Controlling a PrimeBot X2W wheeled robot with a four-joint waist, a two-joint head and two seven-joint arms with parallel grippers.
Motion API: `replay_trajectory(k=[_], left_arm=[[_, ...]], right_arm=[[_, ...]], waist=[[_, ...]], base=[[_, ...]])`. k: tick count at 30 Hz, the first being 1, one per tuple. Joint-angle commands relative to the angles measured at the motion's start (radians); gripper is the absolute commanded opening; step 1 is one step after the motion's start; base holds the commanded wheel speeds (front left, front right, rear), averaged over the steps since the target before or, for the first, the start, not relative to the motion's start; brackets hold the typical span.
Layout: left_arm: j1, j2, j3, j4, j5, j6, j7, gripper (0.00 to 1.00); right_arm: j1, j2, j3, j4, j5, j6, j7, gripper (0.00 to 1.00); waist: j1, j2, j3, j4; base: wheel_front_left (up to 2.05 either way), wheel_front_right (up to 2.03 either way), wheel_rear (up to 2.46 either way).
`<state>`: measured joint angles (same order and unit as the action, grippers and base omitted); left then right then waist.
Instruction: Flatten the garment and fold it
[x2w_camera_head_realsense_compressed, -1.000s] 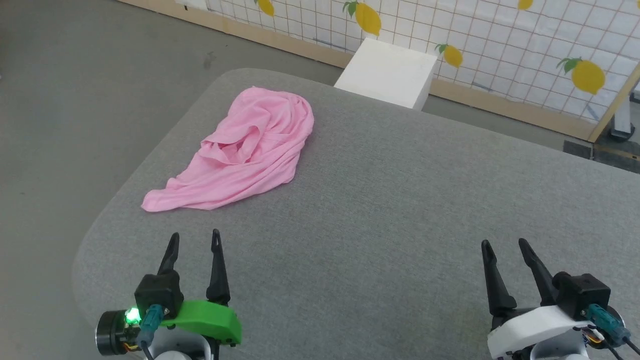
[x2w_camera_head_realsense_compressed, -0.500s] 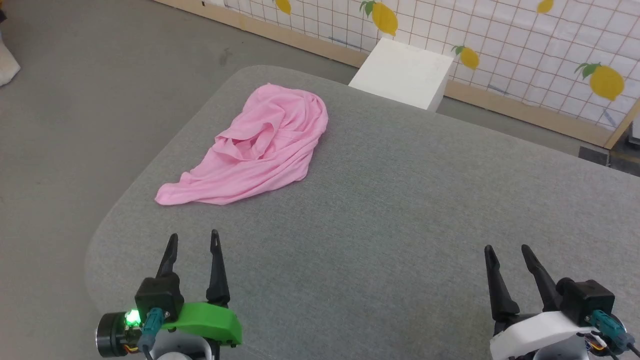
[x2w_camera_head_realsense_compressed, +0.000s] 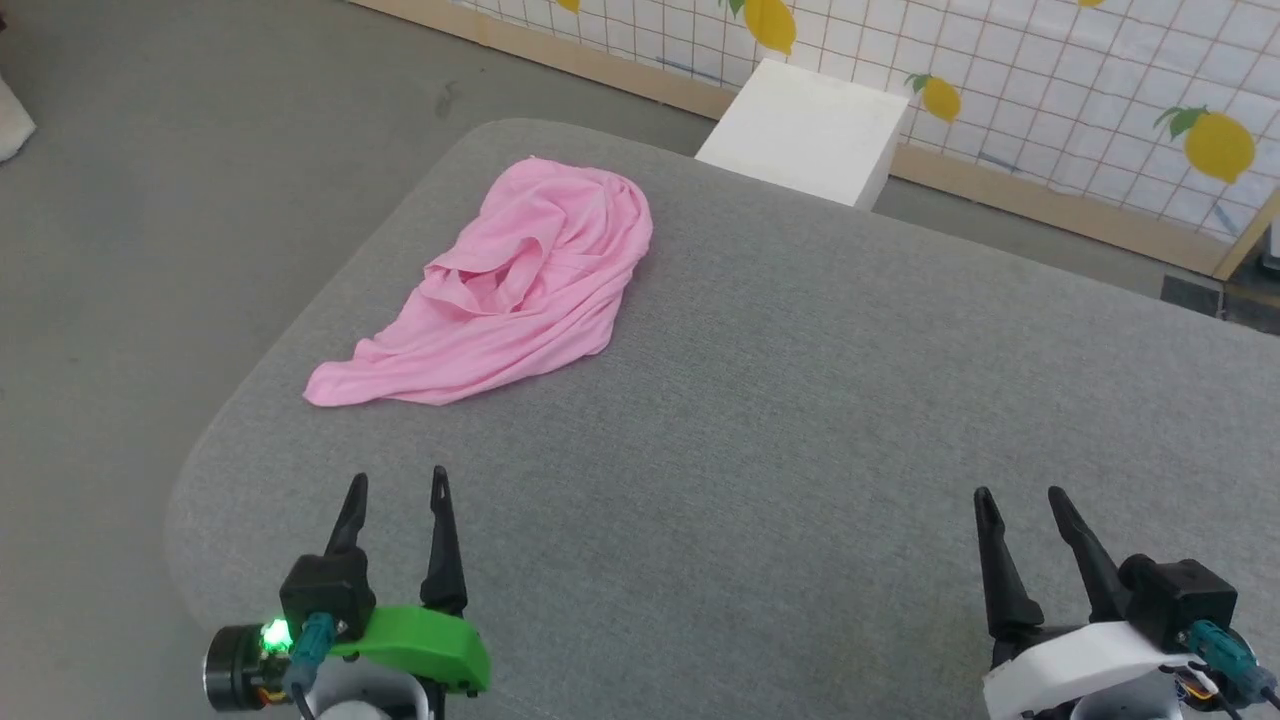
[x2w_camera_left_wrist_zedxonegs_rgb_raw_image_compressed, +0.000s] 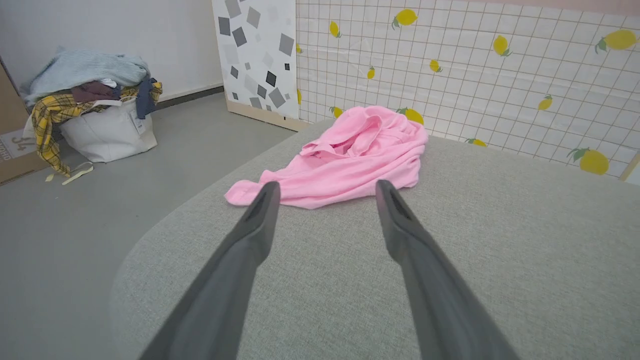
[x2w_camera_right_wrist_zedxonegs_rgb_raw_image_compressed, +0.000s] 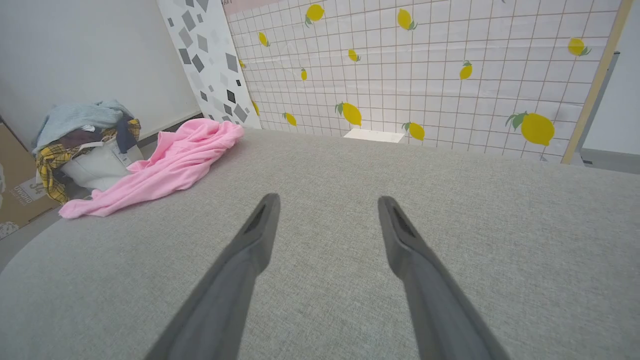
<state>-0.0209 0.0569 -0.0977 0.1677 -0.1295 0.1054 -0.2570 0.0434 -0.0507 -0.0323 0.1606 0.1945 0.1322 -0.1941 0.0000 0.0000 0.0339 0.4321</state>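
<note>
The pink garment (x2w_camera_head_realsense_compressed: 520, 290) lies crumpled in a loose heap on the far left part of the grey padded table (x2w_camera_head_realsense_compressed: 800, 400), with a narrow end trailing toward the table's left edge. My left gripper (x2w_camera_head_realsense_compressed: 398, 484) is open at the lower left, a short way in front of that narrow end, nothing between its fingers. In the left wrist view the garment (x2w_camera_left_wrist_zedxonegs_rgb_raw_image_compressed: 345, 160) lies just beyond the spread fingertips. My right gripper (x2w_camera_head_realsense_compressed: 1018, 498) is open at the lower right, far from the cloth. In the right wrist view the garment (x2w_camera_right_wrist_zedxonegs_rgb_raw_image_compressed: 160, 167) sits off to the left.
A white box (x2w_camera_head_realsense_compressed: 810, 135) stands on the floor behind the table, against a lemon-patterned tiled wall (x2w_camera_head_realsense_compressed: 1050, 90). A white laundry bag heaped with clothes (x2w_camera_left_wrist_zedxonegs_rgb_raw_image_compressed: 95, 110) sits on the grey floor to the left. The table's rounded left edge (x2w_camera_head_realsense_compressed: 200, 470) is close to my left gripper.
The whole head view shifted as the camera moved. The garment lies as before, and both grippers stay open in the lower corners.
</note>
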Motion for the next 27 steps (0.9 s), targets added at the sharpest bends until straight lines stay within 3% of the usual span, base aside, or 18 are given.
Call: replay_trajectory(k=[1, 7, 12, 20, 27], left_arm=[[-0.039, 0.007, 0.002, 0.016, -0.011, -0.012, -0.005, 1.00], [-0.247, 0.039, 0.030, 0.146, -0.072, -0.070, 0.060, 1.00], [-0.476, 0.043, 0.056, 0.322, -0.176, -0.145, 0.196, 1.00], [-0.724, 0.088, 0.107, 0.580, -0.272, -0.159, 0.426, 1.00], [-0.807, 0.107, 0.106, 0.700, -0.283, -0.115, 0.554, 1.00]], right_arm=[[0.001, 0.001, -0.003, -0.009, -0.003, -0.002, 0.002, 1.00], [-0.022, 0.001, -0.011, -0.053, -0.037, -0.002, 0.031, 1.00], [-0.048, 0.001, -0.028, -0.117, -0.081, -0.002, 0.078, 1.00], [-0.059, 0.001, -0.069, -0.221, -0.130, -0.002, 0.141, 1.00], [-0.049, 0.001, -0.094, -0.279, -0.137, -0.002, 0.161, 1.00]], waist=[[0.0000, 0.0000, 0.010, -0.008], [0.0000, 0.0000, 0.068, -0.044], [0.0000, 0.0000, 0.157, -0.101], [0.0000, 0.0000, 0.304, -0.209], [0.0000, 0.0000, 0.374, -0.233]], base=[[0.00, 0.00, 0.00], [0.00, 0.00, 0.00], [0.00, 0.00, 0.00], [0.00, 0.00, 0.00], [0.00, 0.00, 0.00]])
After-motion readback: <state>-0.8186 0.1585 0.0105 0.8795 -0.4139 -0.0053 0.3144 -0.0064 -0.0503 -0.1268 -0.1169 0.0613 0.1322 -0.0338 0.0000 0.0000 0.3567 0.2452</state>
